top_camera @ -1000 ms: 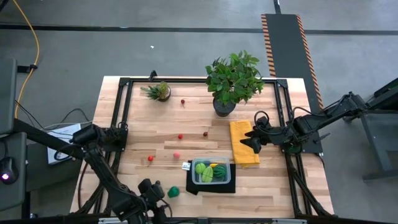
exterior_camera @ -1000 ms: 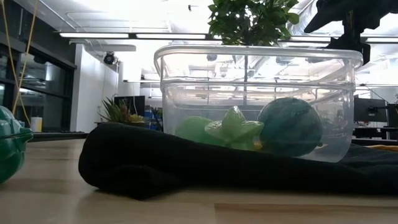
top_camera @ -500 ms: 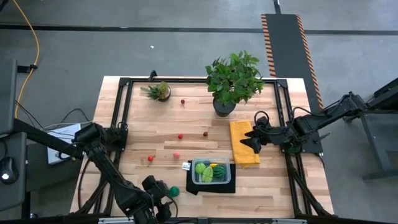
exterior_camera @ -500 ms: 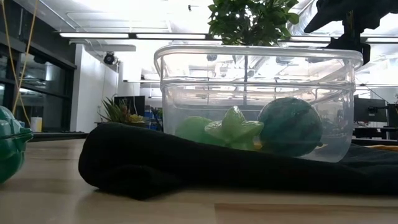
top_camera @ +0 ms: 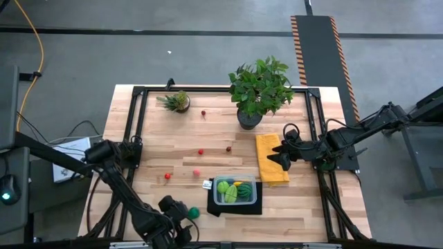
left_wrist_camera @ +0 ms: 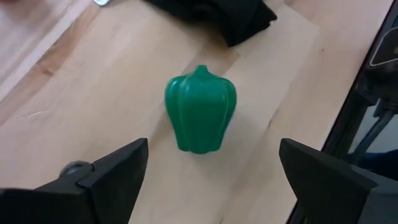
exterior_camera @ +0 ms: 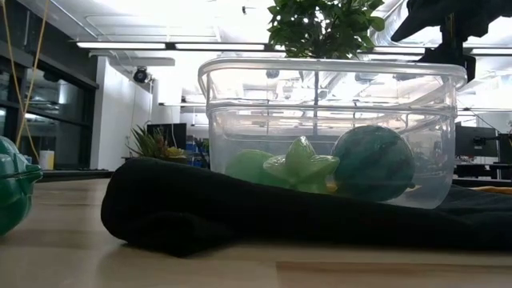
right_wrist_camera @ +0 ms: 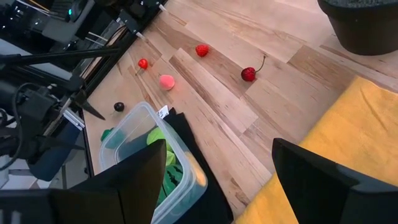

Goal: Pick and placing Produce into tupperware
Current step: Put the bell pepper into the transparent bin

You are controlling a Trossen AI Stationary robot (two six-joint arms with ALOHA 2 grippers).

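Left hand (left_wrist_camera: pixel 208 171) (fingers spread) faces green pepper (left_wrist_camera: pixel 200 109) on table (left_wrist_camera: pixel 93 93)

**What's on the table, by count**

One clear plastic container (top_camera: pixel 235 190) on one black mat (top_camera: pixel 235 206), with four produce pieces visible inside. One green pepper (left_wrist_camera: pixel 200 109) on the wood nearby. Six small loose pieces farther out: three red, one pink, one dark cherry (right_wrist_camera: pixel 249 74), one black. Two potted plants: one big (top_camera: pixel 260 88), one small (top_camera: pixel 176 102). One yellow cloth (top_camera: pixel 270 158). Two robot arms.
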